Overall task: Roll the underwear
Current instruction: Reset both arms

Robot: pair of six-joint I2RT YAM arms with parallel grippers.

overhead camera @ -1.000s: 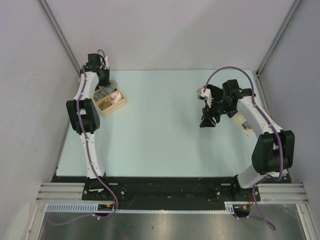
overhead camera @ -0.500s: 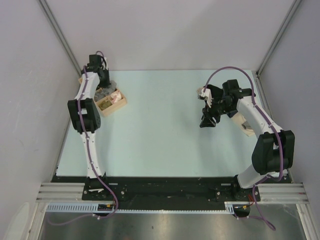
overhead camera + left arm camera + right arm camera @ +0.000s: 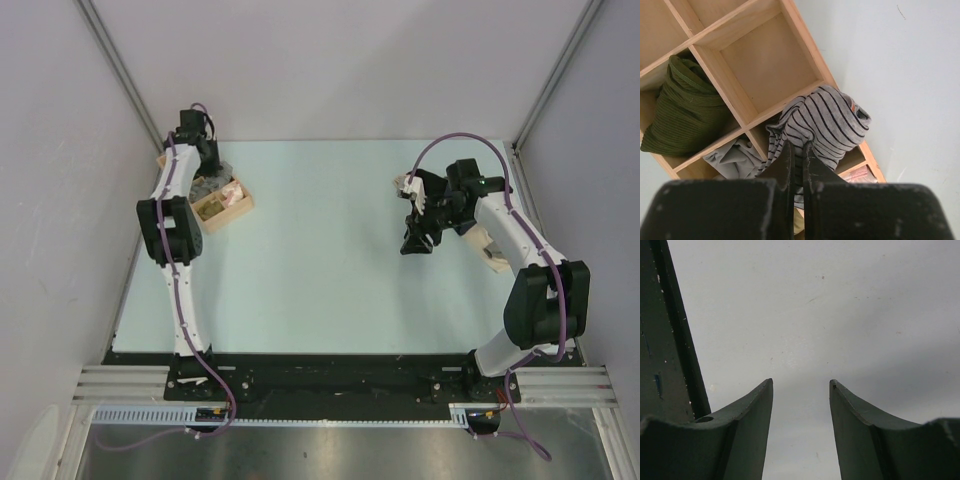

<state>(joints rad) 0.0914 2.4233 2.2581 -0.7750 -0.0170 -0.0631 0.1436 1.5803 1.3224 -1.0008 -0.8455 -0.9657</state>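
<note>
The underwear is a grey cloth with thin dark stripes, bunched over the edge of a wooden compartment box. My left gripper is shut on its lower fold, with cloth pinched between the jaws. In the top view the left gripper sits over the box at the table's far left, and the striped cloth shows there only as a small grey lump. My right gripper is open and empty above bare table; it also shows in the top view at the right.
The box holds a green knit garment, a plain grey garment and a pink item; one compartment shows bare wood. A beige object lies under the right arm near the table's right edge.
The left gripper has sunk slightly over the box. The right arm has barely moved.
</note>
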